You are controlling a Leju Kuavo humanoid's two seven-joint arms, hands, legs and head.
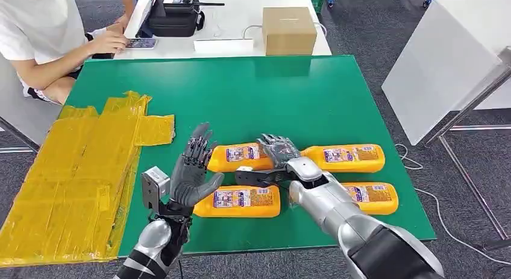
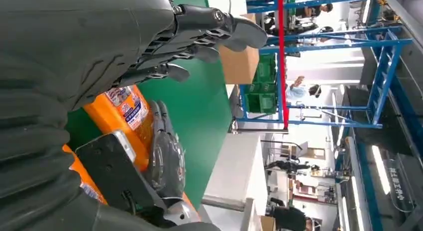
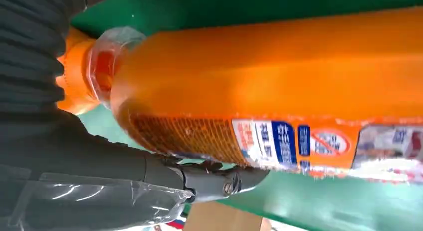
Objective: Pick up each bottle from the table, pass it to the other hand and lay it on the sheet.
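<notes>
I have four orange bottles lying on the green table (image 1: 301, 92). My right hand (image 1: 278, 151) lies on the upper-left bottle (image 1: 238, 157), fingers spread, not yet gripping it, I judge. My left hand (image 1: 194, 170) hovers empty, fingers apart, beside it. The bottle could roll away if nudged. The right wrist view shows fingers along the bottle's far side. The yellow sheet (image 1: 72, 176) lies at the left.

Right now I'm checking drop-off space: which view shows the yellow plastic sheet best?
Head view: the crinkled yellow plastic sheet lies flat along the green table's left side. The wrist views show orange bottles and green table, not the sheet.
</notes>
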